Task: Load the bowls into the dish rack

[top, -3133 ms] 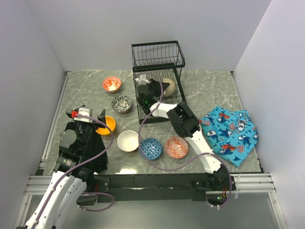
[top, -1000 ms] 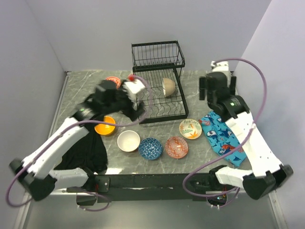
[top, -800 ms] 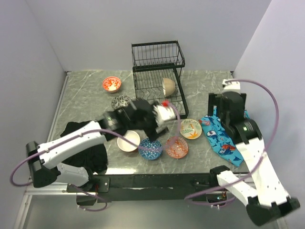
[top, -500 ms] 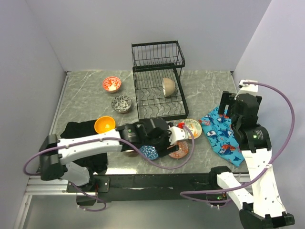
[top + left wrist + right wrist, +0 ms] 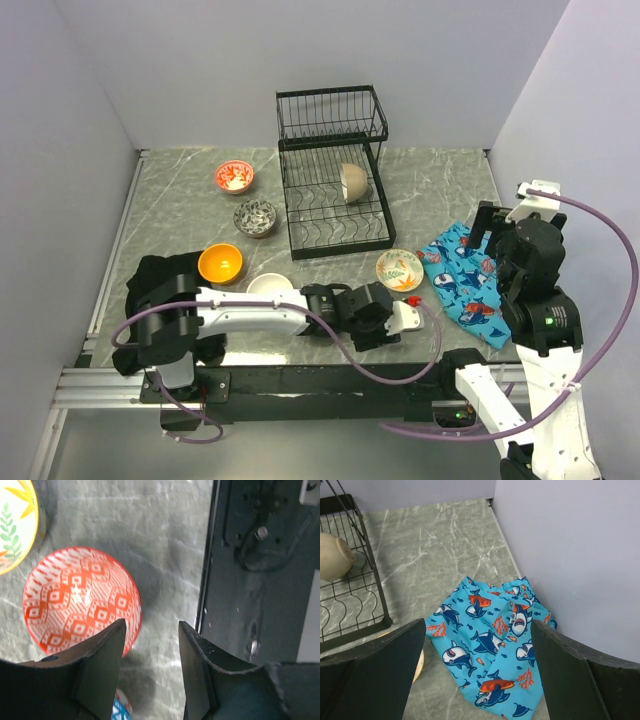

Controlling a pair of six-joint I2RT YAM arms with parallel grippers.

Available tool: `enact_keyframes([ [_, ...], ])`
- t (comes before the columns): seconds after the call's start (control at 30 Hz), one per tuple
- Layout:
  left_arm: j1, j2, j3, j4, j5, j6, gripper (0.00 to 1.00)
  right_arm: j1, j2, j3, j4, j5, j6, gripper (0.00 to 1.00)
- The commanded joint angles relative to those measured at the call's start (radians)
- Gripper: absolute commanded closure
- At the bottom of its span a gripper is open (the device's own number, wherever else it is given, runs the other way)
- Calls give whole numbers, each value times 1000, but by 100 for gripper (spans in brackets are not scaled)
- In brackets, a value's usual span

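Gripper of left arm (image 5: 150,632) low over red bowl (image 5: 80,600)

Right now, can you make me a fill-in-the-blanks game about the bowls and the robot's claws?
Only ___ beige bowl stands in the dish rack.
The left claw reaches down at a red patterned ___.
The right claw looks down on a blue ___ printed with sharks.
Answers: one, bowl, cloth.

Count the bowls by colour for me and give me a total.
orange bowl: 1
white bowl: 1
beige bowl: 1
grey patterned bowl: 1
yellow floral bowl: 1
red patterned bowls: 2
blue bowl, mostly hidden: 1
Total: 8
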Motion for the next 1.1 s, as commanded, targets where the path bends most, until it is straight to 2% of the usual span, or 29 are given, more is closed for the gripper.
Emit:
enact_keyframes([
  [0.0, -7, 47, 74, 66, -22, -30, 47, -8, -13, 19, 30, -2, -22, 7],
  [0.17, -10, 98, 124, 57, -59, -21, 48, -8, -26, 23, 25, -11, -28, 7],
  [0.7, -1, 206, 154, 66, -108, -16, 53, -7, -31, 3, 51, -16, -39, 6],
  [1.07, 13, 261, 170, 77, -131, -7, 65, -10, -37, -11, 59, -10, -34, 6],
])
